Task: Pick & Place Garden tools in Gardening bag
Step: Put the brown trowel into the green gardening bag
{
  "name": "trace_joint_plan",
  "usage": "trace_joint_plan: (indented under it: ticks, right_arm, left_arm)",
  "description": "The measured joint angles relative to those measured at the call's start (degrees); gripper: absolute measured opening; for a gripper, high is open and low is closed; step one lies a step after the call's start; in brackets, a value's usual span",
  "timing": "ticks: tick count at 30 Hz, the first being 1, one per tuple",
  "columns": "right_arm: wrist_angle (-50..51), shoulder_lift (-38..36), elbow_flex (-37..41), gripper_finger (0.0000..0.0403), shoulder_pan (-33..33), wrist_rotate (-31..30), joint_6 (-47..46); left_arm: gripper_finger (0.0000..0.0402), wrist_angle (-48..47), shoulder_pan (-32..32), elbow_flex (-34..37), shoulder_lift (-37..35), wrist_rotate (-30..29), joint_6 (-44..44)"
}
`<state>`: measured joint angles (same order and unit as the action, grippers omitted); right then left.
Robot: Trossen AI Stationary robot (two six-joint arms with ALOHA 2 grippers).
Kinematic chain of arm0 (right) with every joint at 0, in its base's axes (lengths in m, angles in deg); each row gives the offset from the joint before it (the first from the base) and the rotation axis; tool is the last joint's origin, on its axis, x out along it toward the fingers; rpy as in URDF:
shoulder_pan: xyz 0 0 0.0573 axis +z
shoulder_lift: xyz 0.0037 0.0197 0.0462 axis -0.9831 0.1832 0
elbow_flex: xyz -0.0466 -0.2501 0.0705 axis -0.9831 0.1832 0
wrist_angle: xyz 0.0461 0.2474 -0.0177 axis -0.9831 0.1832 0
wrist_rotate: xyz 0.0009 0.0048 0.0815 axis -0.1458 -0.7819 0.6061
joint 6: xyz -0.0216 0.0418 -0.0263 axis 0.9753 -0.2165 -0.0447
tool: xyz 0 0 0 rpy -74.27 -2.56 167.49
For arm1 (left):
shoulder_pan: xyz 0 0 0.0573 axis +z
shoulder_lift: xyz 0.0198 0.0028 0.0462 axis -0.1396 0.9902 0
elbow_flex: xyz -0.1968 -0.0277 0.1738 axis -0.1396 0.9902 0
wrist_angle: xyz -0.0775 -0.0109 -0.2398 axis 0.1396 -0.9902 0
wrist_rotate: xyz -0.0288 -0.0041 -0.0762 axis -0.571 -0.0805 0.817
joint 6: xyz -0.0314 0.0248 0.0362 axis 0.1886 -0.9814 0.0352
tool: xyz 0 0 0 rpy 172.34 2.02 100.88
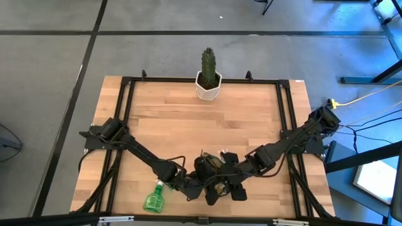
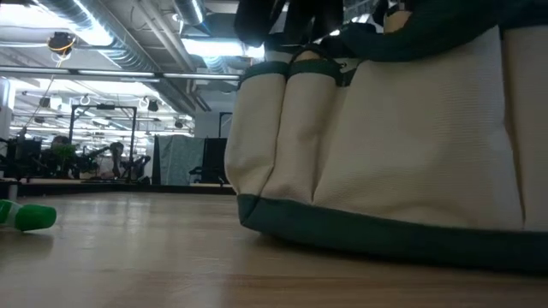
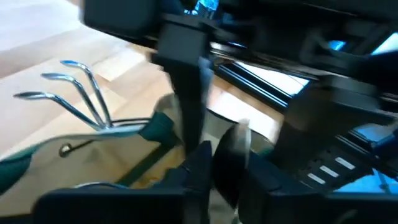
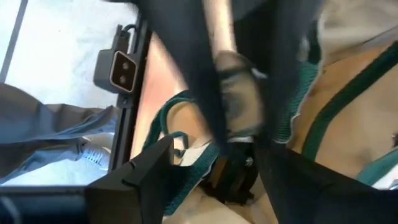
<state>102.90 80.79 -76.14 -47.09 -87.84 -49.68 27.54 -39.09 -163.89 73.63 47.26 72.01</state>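
The tan and green gardening bag (image 2: 385, 154) stands at the table's near edge, under both arms (image 1: 217, 164). A silver fork (image 3: 74, 90) sticks up out of one of its pockets. My left gripper (image 1: 200, 180) reaches into the bag's mouth from the left and is shut on a silver-shafted hand tool (image 4: 239, 99). My right gripper (image 1: 223, 183) is open at the bag's mouth from the right; whether it touches the bag I cannot tell. The green spray bottle (image 1: 152, 199) lies on its side on the table left of the bag and also shows in the low view (image 2: 26, 216). My left gripper pinches the tool's wider grey part (image 4: 242, 109), just below its silver shaft, between its two fingers (image 4: 186, 81). The fingers come mostly from the side. The tool stands upright over the bag's open mouth.
A green cactus in a white pot (image 1: 208, 76) stands at the table's far edge. The black frame rails (image 1: 286, 125) run along the table's sides. Bare wood lies between the bag and the cactus.
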Motion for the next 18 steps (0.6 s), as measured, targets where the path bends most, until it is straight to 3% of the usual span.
trace_joint_plan:
  ticks: [7,18]
  right_arm:
    - [0.7,0.0,0.0,0.0228,0.0,-0.2,0.2]
    - [1.9,0.0,0.0,0.0228,0.0,-0.3,1.1]
  left_arm:
    - [0.0116,-2.2,-0.4,-0.1,0.0,0.0,4.3]
    - [0.0120,-3.7,-1.7,-2.0,-0.8,-5.6,1.5]
